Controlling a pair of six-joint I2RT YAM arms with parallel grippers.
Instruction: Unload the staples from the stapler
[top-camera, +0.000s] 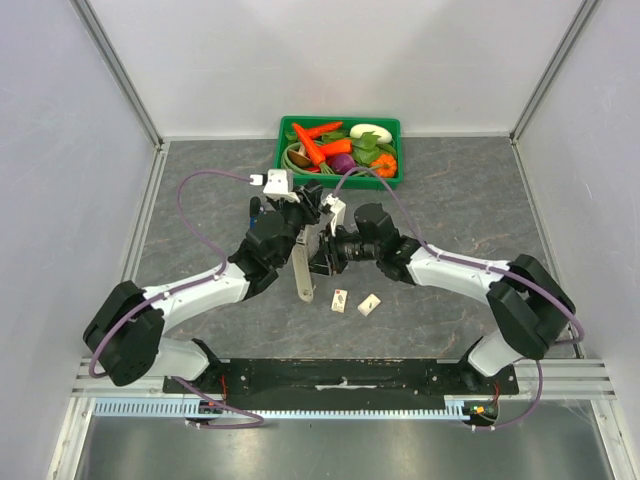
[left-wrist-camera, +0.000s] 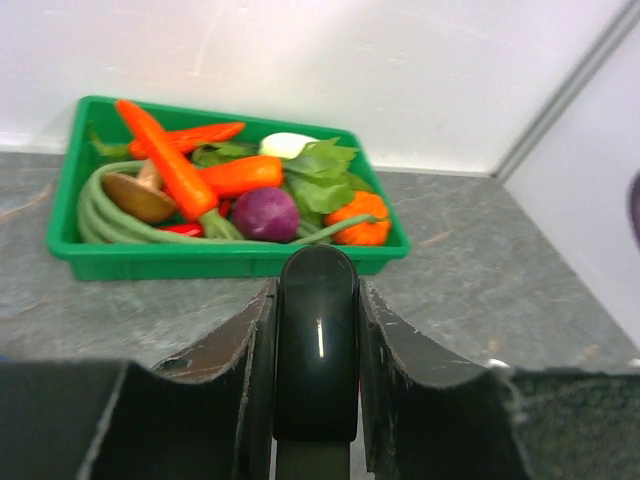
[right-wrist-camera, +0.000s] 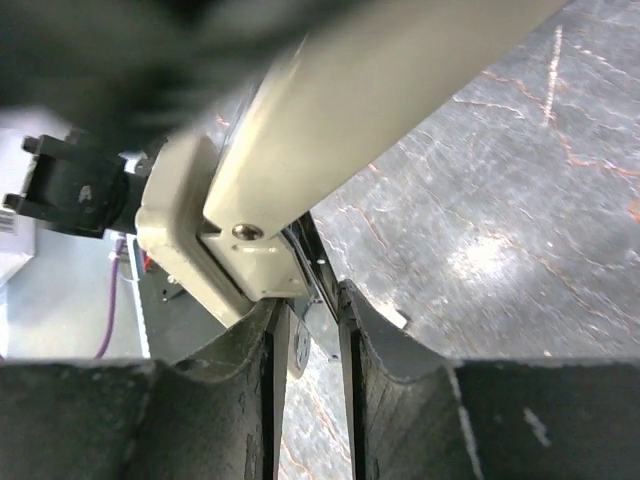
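Top external shows one green tray of vegetables at the table's far side. Nearer, mid-table, one cream-white stapler is between two grippers. The left gripper clamps its black end, and the right gripper is slightly open at its thin metal rail. Two small pale pieces lie just beside it.

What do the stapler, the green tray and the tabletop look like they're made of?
The stapler: the cream body is probably smooth plastic or painted metal, with a soft sheen. Its black cap looks like glossy plastic, given its bright highlight. The tray: likely glossy moulded plastic. The tabletop: a grey stone-look surface with pale and rusty veins, possibly laminate.
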